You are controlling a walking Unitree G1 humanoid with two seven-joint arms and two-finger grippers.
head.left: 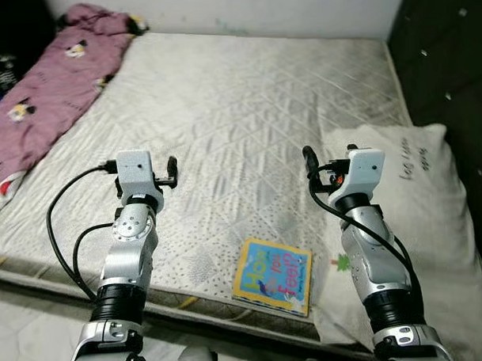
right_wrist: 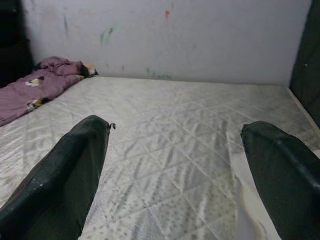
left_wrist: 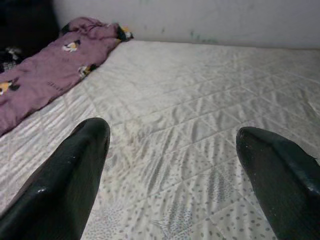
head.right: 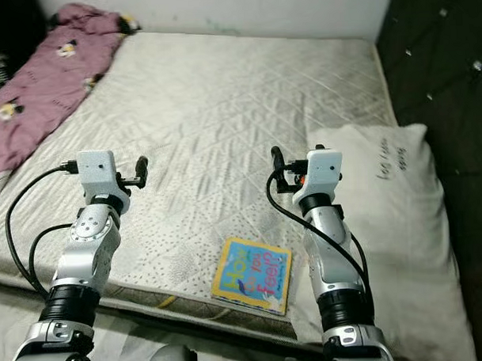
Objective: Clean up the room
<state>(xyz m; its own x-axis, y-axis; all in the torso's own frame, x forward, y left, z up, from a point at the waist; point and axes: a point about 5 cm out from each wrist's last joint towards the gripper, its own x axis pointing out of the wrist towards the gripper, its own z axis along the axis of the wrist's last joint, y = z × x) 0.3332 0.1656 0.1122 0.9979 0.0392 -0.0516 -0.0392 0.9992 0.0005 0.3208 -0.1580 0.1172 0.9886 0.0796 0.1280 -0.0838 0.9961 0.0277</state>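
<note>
A colourful children's book lies flat near the front edge of the quilted mattress, between my two arms. My left gripper hovers over the mattress, left of and beyond the book. In the left wrist view its fingers stand wide apart with nothing between them. My right gripper hangs just beyond the book's right side, beside a white pillow. It is open too, with bare mattress between its fingers. A purple blanket with cartoon prints lies crumpled along the mattress's left side.
A dark padded wall borders the bed on the right and a pale wall runs along the far side. Dark items sit at the far left. The floor shows below the mattress's front edge.
</note>
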